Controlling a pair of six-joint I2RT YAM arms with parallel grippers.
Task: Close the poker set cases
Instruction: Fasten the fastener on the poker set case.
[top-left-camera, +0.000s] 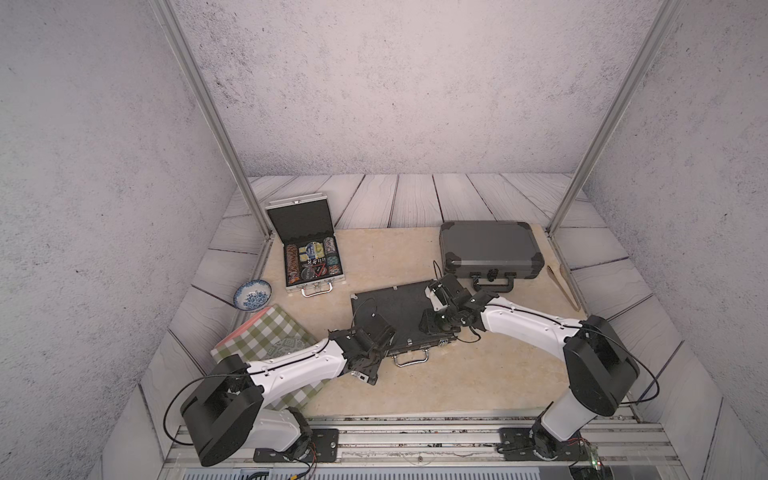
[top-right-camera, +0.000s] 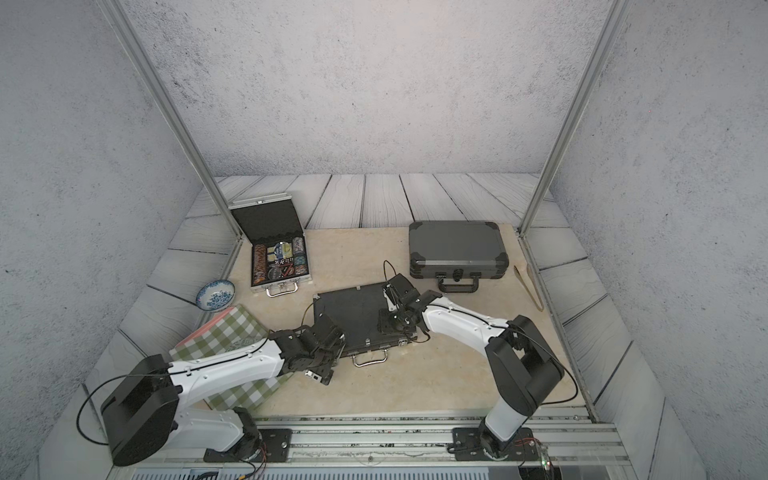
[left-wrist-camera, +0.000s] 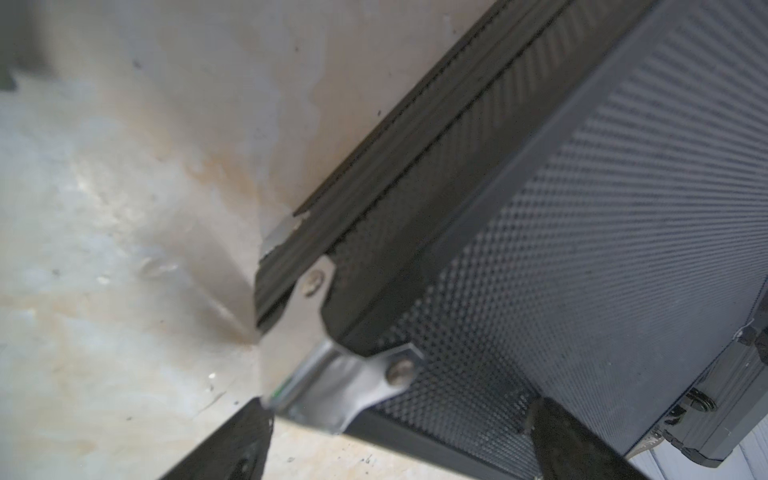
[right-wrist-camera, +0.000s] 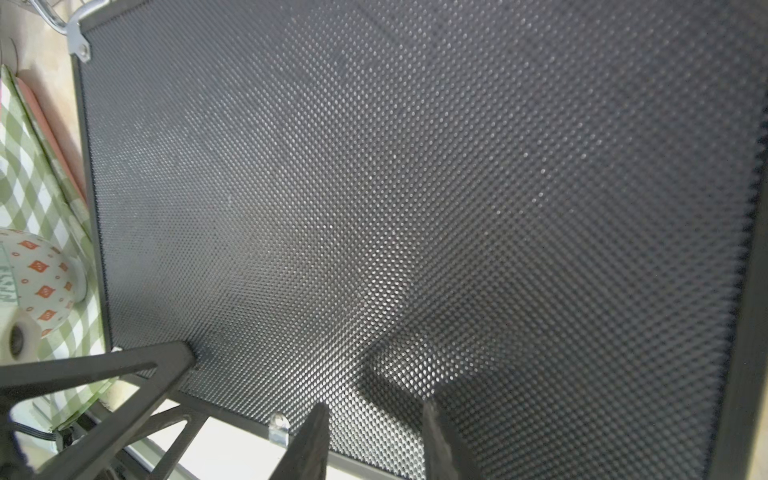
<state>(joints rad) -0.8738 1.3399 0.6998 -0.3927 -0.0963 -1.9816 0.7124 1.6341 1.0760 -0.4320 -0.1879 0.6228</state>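
A black textured poker case (top-left-camera: 395, 305) (top-right-camera: 353, 307) lies in the middle of the table with its lid down and its silver handle (top-left-camera: 411, 358) at the front. My left gripper (top-left-camera: 368, 361) (left-wrist-camera: 399, 409) is open and straddles the case's front left metal corner (left-wrist-camera: 332, 390). My right gripper (top-left-camera: 434, 326) (right-wrist-camera: 376, 409) hovers over the right part of the lid (right-wrist-camera: 415, 208), its fingers apart with nothing between them. A small silver case (top-left-camera: 307, 249) (top-right-camera: 276, 253) stands open at the back left, with chips showing inside. A large grey case (top-left-camera: 490, 249) (top-right-camera: 457, 249) sits shut at the back right.
A blue-patterned bowl (top-left-camera: 252, 295) lies at the left edge. A green checked cloth (top-left-camera: 266, 345) sits under my left arm, with an orange-patterned cup (right-wrist-camera: 41, 278) by it. Wooden tongs (top-left-camera: 563, 286) lie along the right edge, beside the frame post.
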